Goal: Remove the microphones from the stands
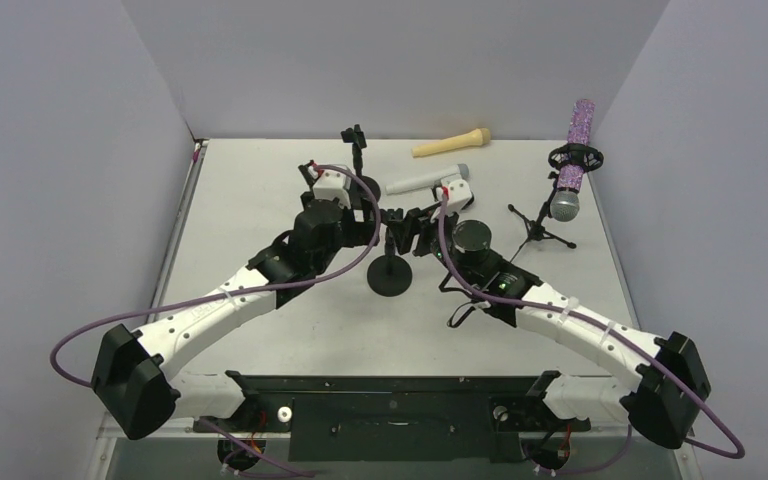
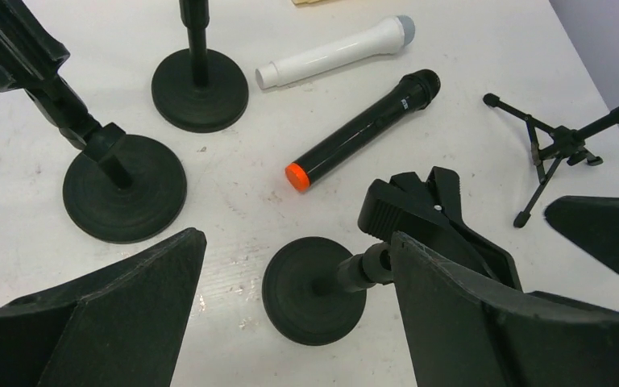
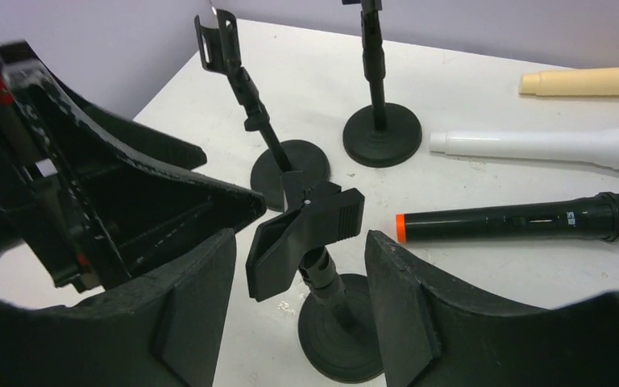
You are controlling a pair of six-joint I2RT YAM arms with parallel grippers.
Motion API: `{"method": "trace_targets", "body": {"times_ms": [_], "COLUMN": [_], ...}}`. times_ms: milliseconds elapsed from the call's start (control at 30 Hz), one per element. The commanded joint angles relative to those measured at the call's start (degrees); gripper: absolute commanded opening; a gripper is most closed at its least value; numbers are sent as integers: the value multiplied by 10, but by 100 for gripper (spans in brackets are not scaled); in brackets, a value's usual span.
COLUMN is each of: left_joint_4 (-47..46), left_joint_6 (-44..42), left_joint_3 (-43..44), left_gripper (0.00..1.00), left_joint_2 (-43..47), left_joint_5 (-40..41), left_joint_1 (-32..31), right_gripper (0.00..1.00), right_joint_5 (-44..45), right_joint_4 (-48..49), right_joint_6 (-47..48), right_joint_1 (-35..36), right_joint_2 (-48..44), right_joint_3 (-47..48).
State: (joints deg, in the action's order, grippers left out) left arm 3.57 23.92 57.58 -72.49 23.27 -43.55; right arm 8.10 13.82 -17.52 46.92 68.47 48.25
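Left fingers and right fingers, top view: both close over middle stand. Purple microphone sits tilted in tripod stand, far right, well apart

Left wrist view: left fingers spread wide, empty; bare clip just beside one. Black microphone lies flat on counter, out of any stand

Right wrist view: right fingers apart on both sides of clip, gripping nothing

Judgement: microphone stiff, light, smooth barrel, may roll; hold at mid-barrel

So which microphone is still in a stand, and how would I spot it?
Look to the table's right edge, near the wall, where a small tripod stands. The microphone clipped in it leans upward above the tabletop. It alone has a sparkly purple handle; the beige, white and black ones lie flat.
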Motion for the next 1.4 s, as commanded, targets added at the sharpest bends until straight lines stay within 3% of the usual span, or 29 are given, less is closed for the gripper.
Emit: {"method": "trace_targets", "body": {"times_ms": [0,367,667,733,867,1033,1200,1367], "left_joint_4": [-6,-15,5,13,27,47,59,66], "left_joint_6": [-8,-6,-19,-23,-17,-10,-7,-4], "left_joint_3": [4,-5,14,20,18,1,-20,-32], "left_gripper": [83,82,85,86,86,86,86,86], "left_joint_2": [4,-3,51,70,112,166,200,223], "left_joint_5": [3,-7,10,10,8,9,14,11], "left_joint_1": [-6,-7,-6,-6,-6,-5,-1,5], "right_gripper": [56,56,54,48,21,8,17,18], "right_joint_5": [-3,19,31,20,-14,-41,-48,-75], "right_joint_4": [-80,-170,-186,-190,-159,-113,-65,-30], "right_joint_6": [-41,-76,-173,-191,-229,-277,-304,-346], "right_joint_1": [-9,-38,-98,-100,-94,-90,-73,-71], "right_joint_2": [-31,-22,-18,-2,38,93,157,226], "right_joint_3": [44,88,45,35,3,-23,-29,-22]}}
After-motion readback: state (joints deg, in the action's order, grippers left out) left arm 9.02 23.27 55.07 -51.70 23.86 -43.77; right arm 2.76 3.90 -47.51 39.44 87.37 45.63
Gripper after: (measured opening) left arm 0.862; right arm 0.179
